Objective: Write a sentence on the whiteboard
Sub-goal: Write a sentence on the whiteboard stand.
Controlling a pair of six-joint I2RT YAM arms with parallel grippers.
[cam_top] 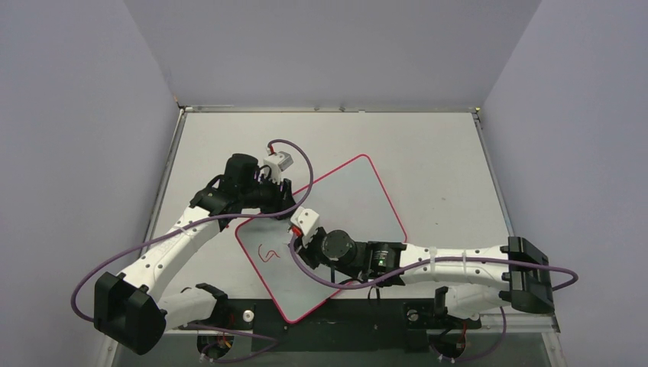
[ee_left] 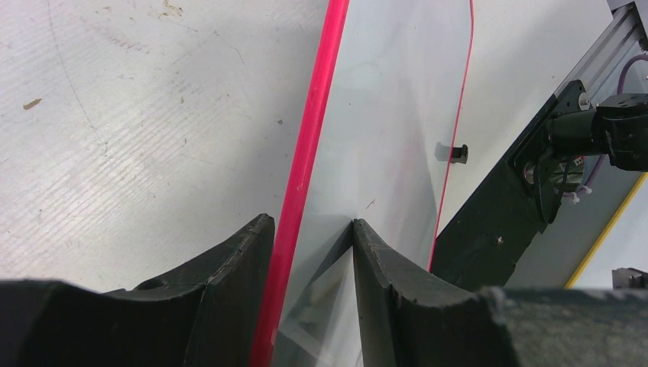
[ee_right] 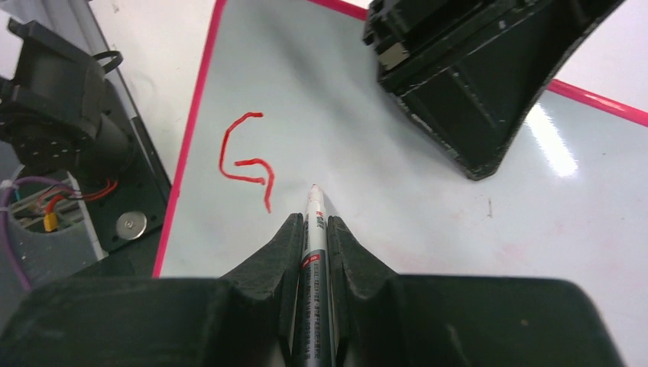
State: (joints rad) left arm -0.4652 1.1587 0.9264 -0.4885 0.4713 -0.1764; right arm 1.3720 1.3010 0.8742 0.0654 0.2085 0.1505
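Only 1 red "G" (ee_right: 248,162) on glossy whiteboard (cam_top: 359,199), right fingers (ee_right: 267,260) clamping marker (ee_right: 315,229), left fingers (ee_left: 229,267) parted astride frame (ee_left: 306,153).

Pale grey tabletop (cam_top: 428,153), scuffed and speckled close up. Lavender-grey walls (cam_top: 76,115) on three sides. Black mounting strip (cam_top: 359,325) along near edge, small white cylinder (cam_top: 247,314) on it.

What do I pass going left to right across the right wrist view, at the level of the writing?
black motor housing → whiteboard's pink frame → red letter G → marker → left claw
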